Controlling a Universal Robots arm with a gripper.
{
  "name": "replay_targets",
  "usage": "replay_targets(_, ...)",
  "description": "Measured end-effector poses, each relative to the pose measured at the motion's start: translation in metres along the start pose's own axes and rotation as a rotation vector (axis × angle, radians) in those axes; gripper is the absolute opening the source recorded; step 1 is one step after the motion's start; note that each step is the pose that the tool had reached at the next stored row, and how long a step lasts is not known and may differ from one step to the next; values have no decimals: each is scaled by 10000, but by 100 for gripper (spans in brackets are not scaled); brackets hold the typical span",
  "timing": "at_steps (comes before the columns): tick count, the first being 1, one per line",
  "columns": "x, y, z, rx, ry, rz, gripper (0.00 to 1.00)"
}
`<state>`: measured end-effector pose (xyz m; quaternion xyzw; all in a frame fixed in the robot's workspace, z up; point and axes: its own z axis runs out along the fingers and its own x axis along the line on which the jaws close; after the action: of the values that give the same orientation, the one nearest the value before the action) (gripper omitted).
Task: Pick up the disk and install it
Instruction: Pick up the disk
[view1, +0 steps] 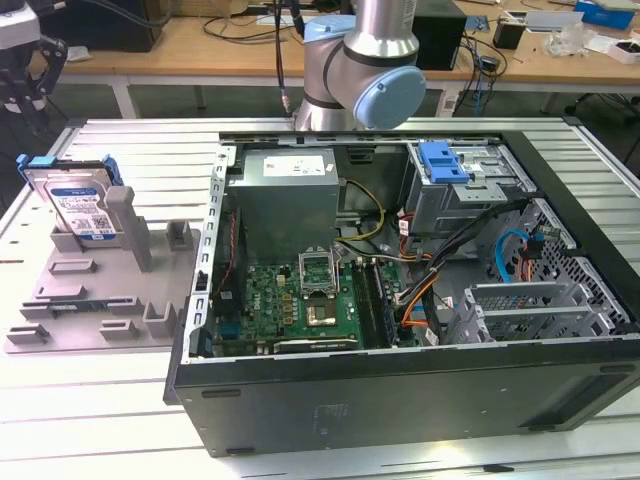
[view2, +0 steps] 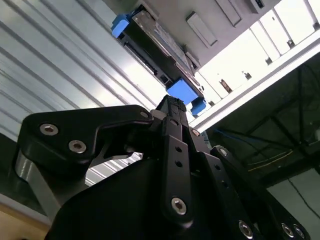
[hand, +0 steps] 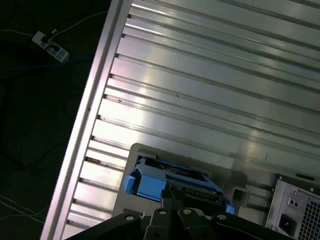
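Note:
The disk (view1: 80, 205) is a silver-grey drive with a white-and-blue label in a blue carrier. It stands on edge at the back of the grey fixture tray (view1: 70, 290), on the exterior view's left. My gripper (view1: 28, 88) hangs above and behind it, apart from it. In the second wrist view the black fingers meet at their tips, so the gripper (view2: 172, 104) is shut with nothing in it, and the disk (view2: 157, 52) lies just beyond. The first wrist view has the disk (hand: 170, 177) past the gripper (hand: 175, 196).
An open computer case (view1: 400, 270) fills the middle and the exterior view's right, with a blue-fronted drive bay (view1: 445, 165) at its back and cables across the motherboard. The ribbed metal table (hand: 210, 85) ends close to the tray's left. A cluttered wooden bench (view1: 200, 40) stands behind it.

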<state>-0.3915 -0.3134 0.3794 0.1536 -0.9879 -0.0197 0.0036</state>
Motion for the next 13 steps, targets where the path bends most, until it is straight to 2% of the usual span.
replay_targets(2,0,0,6,-10,65,-810,11)
replay_targets(6,0,0,10,-18,121,-1528,11)
replay_targets(7,0,0,12,-21,154,-2017,11)
replay_targets(9,0,-1,14,-23,180,-2448,11)
replay_targets(12,0,-1,20,-25,242,-3530,11)
replay_targets(13,0,-1,21,-26,253,-3710,11)
